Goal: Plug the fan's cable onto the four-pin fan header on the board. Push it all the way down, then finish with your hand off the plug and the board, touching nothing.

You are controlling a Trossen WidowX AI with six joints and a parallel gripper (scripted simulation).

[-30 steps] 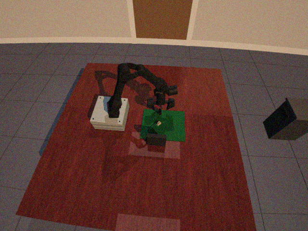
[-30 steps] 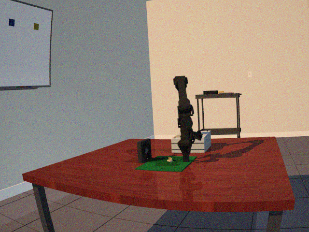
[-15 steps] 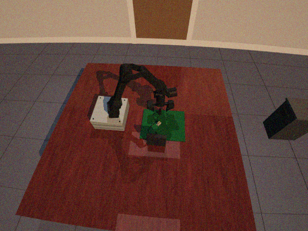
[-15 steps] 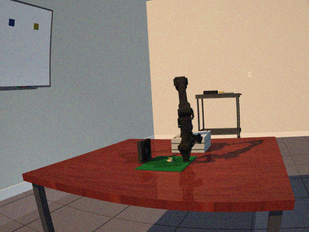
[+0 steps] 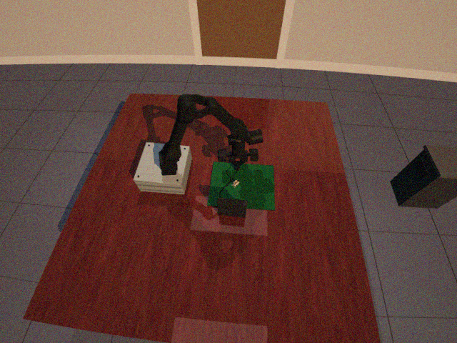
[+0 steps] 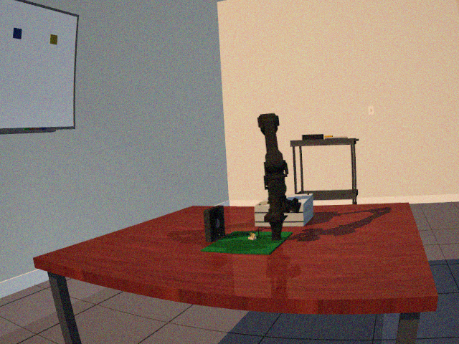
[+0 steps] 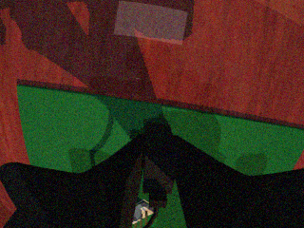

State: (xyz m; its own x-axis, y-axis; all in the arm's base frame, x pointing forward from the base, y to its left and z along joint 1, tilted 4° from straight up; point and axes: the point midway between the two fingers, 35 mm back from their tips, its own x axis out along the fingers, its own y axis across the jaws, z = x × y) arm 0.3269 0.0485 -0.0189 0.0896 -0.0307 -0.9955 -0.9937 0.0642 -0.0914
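The green board (image 5: 263, 201) (image 6: 241, 247) (image 7: 52, 119) lies flat on the table. The small pale four-pin header (image 5: 235, 183) (image 6: 252, 236) (image 7: 142, 212) stands on it. The black fan (image 5: 231, 207) (image 6: 214, 223) stands upright at the board's edge, and its thin cable runs over the board. My gripper (image 5: 238, 166) (image 6: 276, 235) (image 7: 158, 140) points down low over the board's edge on the arm's side, apart from the header. It is shut on the cable's black plug (image 7: 156, 192), which shows between the fingers. The fingers hide much of the plug; whether it touches the board cannot be told.
A white box (image 5: 162, 184) (image 6: 280, 218) stands beside the board, near the arm's base. The red table (image 5: 295, 276) (image 6: 148, 274) carries the board, fan and box. A dark box-like object (image 5: 424, 181) is off to the table's right, and a cart (image 6: 324, 142) stands behind.
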